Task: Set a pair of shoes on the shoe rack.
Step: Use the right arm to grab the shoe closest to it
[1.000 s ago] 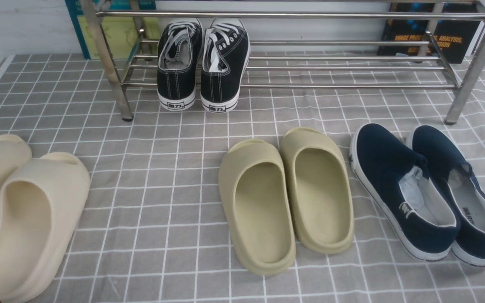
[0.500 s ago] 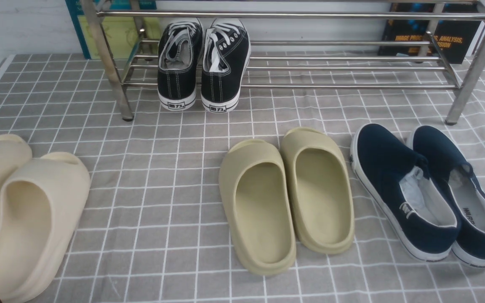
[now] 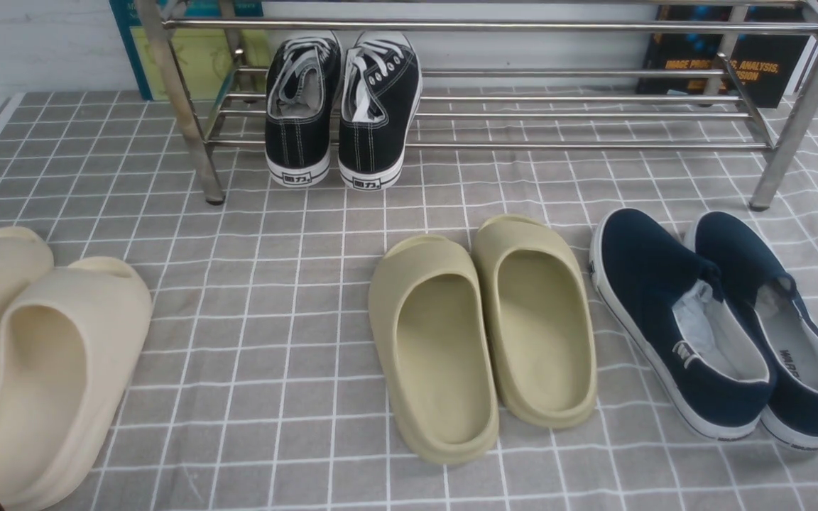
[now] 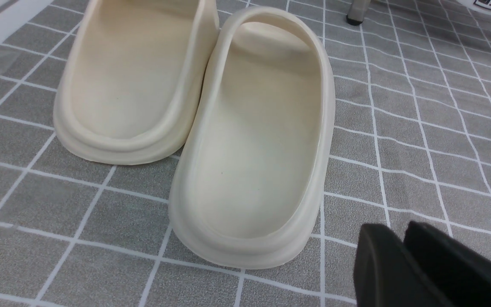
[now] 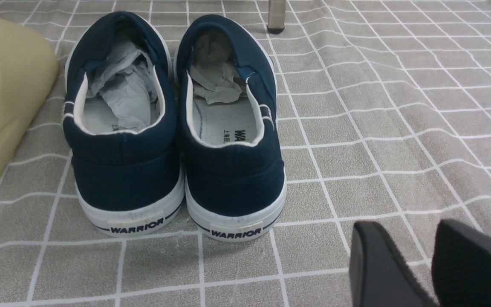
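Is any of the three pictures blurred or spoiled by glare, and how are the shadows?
Front view: even soft light, faint shadows, bright glints on the shoe rack tubes, all sharp. Left wrist view: cream slides sharp, the left gripper's fingers dark with little detail. Right wrist view: navy shoes sharp, heel lettering readable, the right gripper's fingers equally dark.

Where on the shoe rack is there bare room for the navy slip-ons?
The shoe rack is bare from the black lace-ups to its right legs; left of them, only a narrow gap. The navy shoes sit close beside the olive slides.
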